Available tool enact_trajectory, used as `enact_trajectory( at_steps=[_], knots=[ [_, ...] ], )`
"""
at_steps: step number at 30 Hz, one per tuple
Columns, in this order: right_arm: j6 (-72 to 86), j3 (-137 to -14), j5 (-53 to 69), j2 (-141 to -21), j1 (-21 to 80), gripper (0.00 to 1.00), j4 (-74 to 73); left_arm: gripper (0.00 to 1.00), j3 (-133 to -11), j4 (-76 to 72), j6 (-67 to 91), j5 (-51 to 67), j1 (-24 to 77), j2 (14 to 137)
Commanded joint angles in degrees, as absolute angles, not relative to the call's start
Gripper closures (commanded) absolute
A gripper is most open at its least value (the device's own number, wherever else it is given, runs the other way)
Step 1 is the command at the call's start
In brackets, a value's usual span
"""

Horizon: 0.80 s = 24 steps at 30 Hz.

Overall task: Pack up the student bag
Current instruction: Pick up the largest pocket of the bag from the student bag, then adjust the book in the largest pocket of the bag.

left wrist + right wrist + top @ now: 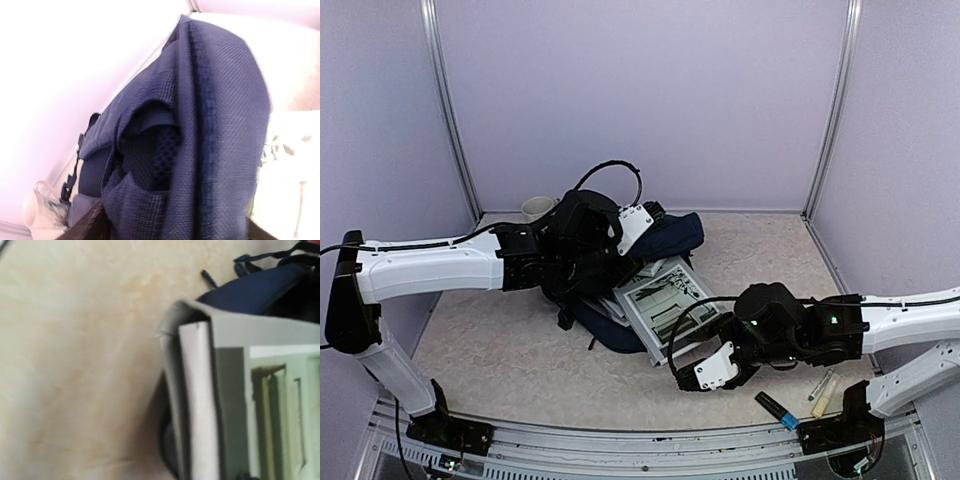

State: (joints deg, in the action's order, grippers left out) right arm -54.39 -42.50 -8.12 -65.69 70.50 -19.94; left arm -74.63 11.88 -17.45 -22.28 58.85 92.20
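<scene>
The student bag (672, 236) is a dark navy backpack lying slumped mid-table, with more of it under the books (605, 328). My left gripper (642, 244) is closing on a fold of its navy fabric (220, 125), which fills the space between the fingers (85, 226). A grey book with a pictured cover (665, 298) lies on the bag's opening, on other flat books. My right gripper (695, 340) is at the book's near edge, closing on it; the book (230, 390) fills the right wrist view, with one dark finger (172, 440) under it. The bag (255, 290) lies beyond.
A white patterned mug (535, 207) stands behind the bag by the back wall, also in the left wrist view (42, 212). A black marker with a blue cap (778, 410) and a pale marker (823, 392) lie near the right arm's base. Walls enclose the table.
</scene>
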Motion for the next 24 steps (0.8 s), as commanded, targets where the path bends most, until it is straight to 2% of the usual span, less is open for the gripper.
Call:
enact_trajectory(
  at_steps=[1, 6, 13, 17, 24],
  knots=[
    [-61.12, -41.41, -14.65, -67.69, 70.78, 0.33, -13.13, 0.48, -74.64, 9.38, -19.95, -14.87, 58.45, 91.65],
    [-63.41, -39.66, -17.57, -69.62, 68.24, 0.46, -5.18, 1.0, -73.03, 7.09, -20.78, -12.55, 59.36, 89.35],
    [-64.26, -41.39, -16.31, -74.88, 63.85, 0.58, 6.14, 1.0, -73.24, 2.42, -28.48, -15.8, 68.55, 84.68],
    [-64.96, -44.24, -18.51, -79.77, 61.02, 0.62, 11.75, 1.0, -73.66, 1.05, -26.69, -15.29, 69.21, 80.54],
    [-66.15, -51.18, -18.31, -88.61, 57.22, 0.63, 20.84, 1.0, -74.26, 0.0, -26.21, -11.15, 69.34, 76.86]
  ],
)
